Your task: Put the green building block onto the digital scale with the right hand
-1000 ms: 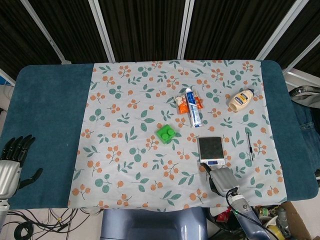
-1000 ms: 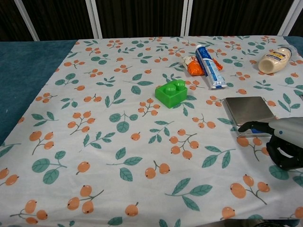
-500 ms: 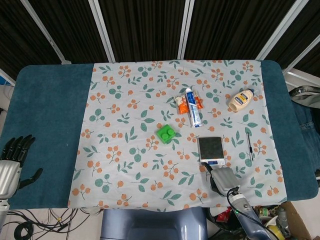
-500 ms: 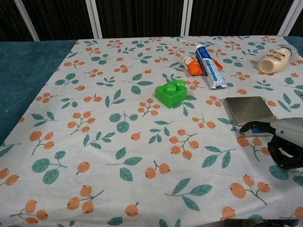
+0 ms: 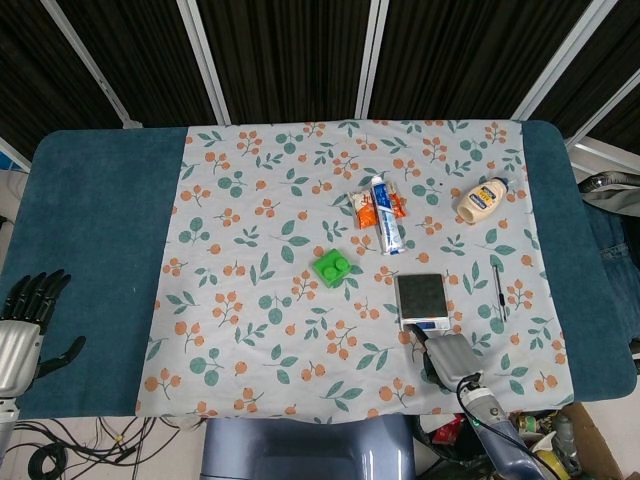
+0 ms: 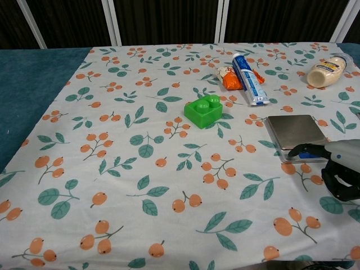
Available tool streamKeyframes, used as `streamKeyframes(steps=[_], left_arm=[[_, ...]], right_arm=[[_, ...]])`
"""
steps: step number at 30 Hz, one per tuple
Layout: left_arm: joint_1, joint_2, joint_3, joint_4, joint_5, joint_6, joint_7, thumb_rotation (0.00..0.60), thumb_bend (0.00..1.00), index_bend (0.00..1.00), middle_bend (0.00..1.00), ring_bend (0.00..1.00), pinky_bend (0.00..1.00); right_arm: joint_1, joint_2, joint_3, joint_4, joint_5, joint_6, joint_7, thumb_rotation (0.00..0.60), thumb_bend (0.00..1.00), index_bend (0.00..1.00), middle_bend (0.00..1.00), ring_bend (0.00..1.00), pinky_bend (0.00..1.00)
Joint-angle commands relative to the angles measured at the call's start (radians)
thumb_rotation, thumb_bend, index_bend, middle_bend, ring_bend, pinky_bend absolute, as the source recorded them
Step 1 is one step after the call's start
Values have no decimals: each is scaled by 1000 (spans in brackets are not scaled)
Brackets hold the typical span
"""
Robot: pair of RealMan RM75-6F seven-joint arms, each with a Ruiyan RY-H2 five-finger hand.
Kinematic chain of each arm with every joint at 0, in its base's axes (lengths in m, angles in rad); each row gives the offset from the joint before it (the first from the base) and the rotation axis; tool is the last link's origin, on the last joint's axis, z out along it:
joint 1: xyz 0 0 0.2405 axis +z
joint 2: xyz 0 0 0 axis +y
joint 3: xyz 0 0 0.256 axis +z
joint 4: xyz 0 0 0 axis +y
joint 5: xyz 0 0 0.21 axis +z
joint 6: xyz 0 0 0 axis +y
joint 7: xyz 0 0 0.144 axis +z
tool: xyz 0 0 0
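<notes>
The green building block (image 5: 331, 268) (image 6: 204, 111) sits on the floral cloth near the table's middle, with nothing touching it. Right of it and nearer to me lies the digital scale (image 5: 421, 296) (image 6: 295, 130), its steel plate bare. My right hand (image 5: 448, 358) (image 6: 340, 169) hovers just at the scale's near edge, holding nothing; its index finger points left over the scale's display and its dark fingers bend loosely downward. My left hand (image 5: 25, 325) hangs above the blue cloth at the far left, fingers spread and empty; the chest view does not show it.
Behind the block lie a toothpaste tube (image 5: 385, 213) (image 6: 248, 78) and an orange packet (image 5: 367, 208) (image 6: 229, 79). A cream bottle (image 5: 481, 199) (image 6: 325, 71) lies at the back right. A black pen (image 5: 498, 291) lies right of the scale.
My right hand has stayed almost in place at the scale's near edge. The block and left hand have not moved.
</notes>
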Motion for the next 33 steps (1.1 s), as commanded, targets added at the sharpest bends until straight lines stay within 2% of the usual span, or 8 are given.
streamKeyframes(steps=[1,22,28,33], left_arm=[[0,0,0,0,0,0,0,600,262,0,48,40,29],[0,1,0,0,0,-1,-1,600,262,0,48,40,29],[0,1,0,0,-1,-1,0,600,262,0,48,40,29],[0,1,0,-1,-2,-1,0,600,262,0,48,40,29]], right_arm=[[0,-1,0,1,0,1,2,600,822,143,826,870,877],[5,-8,-11,3,10,-1,-10,600,822,149,826,870,878],[6,-11,-13,5,10,-2,-11,600,822,207,826,870,877],[9,-14,-16,7,17,-6,-21,600,822,323,826,870,877]])
